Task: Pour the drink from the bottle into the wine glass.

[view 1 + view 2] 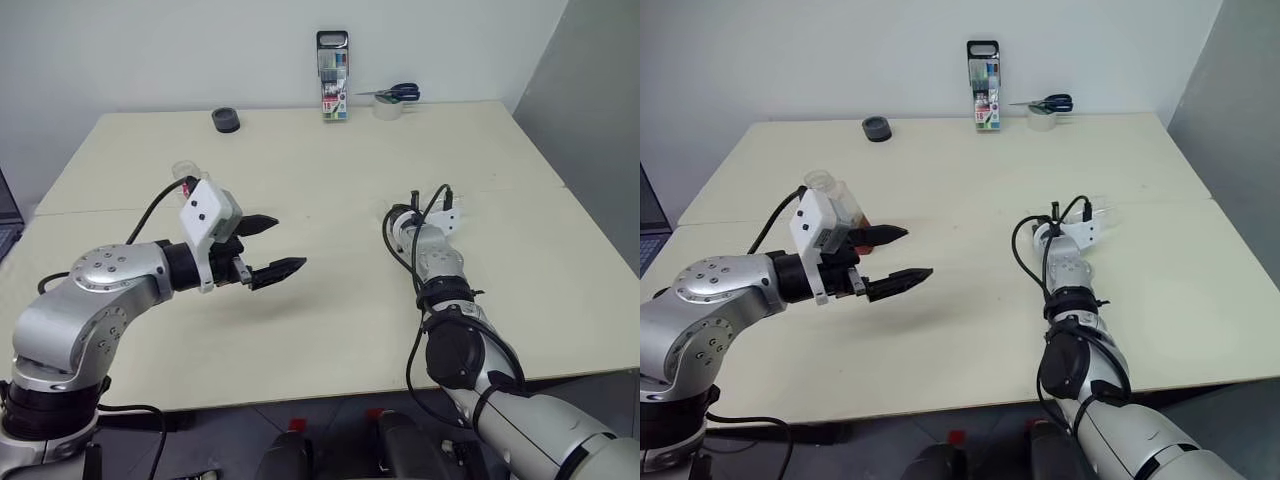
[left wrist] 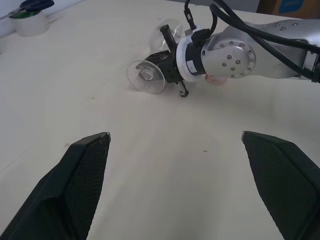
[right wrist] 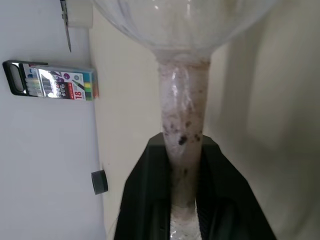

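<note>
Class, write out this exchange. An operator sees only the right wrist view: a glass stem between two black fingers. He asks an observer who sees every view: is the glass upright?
Observer: No. The glass lies on its side, low over the table, its stem in the right pincer.
Operator: Where is the bottle?
Observer: The bottle stands behind the left arm, untouched.
Operator: And the left pincer?
Observer: The left pincer is open above the table, holding nothing.

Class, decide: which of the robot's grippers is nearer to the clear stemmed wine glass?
Right. The right gripper has its black fingers on either side of the clear stemmed wine glass, at the stem. The left gripper hangs open above the table, well apart from the glass.
</note>
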